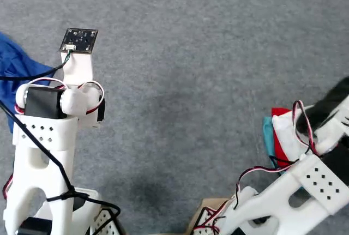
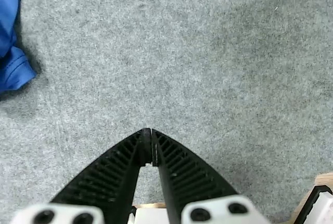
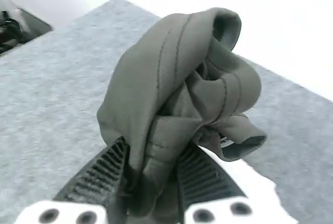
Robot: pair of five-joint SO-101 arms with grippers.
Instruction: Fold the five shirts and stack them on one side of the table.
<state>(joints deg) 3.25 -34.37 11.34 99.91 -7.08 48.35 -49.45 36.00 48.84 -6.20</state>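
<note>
- Grey, felt-like cloth is seen spread over the whole table (image 1: pixel 185 82).
- The left arm (image 1: pixel 49 120) is placed over the left part of the table, with its wrist pointed away from the near edge.
- The left tool (image 2: pixel 147 136) is clenched, its black ribbed fingers (image 2: pixel 112 174) met at the tips with nothing between them. It is held above bare grey cloth.
- A blue shirt (image 1: pixel 16 71) is left crumpled at the left edge of the table, beside the left arm. In the left wrist view a corner of it (image 2: pixel 10 37) is seen well apart from the clenched tool.
- The right arm (image 1: pixel 305 186) is stretched across the near right corner of the table.
- The right tool (image 3: pixel 153 169) is closed on a dark grey shirt (image 3: pixel 177 78). The shirt is bunched into a lump and is held up clear of the table.
- At the right edge, partly covered by the right arm, a small pile is seen: a white shirt (image 1: pixel 286 128) on top, a red shirt (image 1: pixel 279 150) under it, and a teal shirt (image 1: pixel 267 134) shown as a strip along the pile's left side.
</note>
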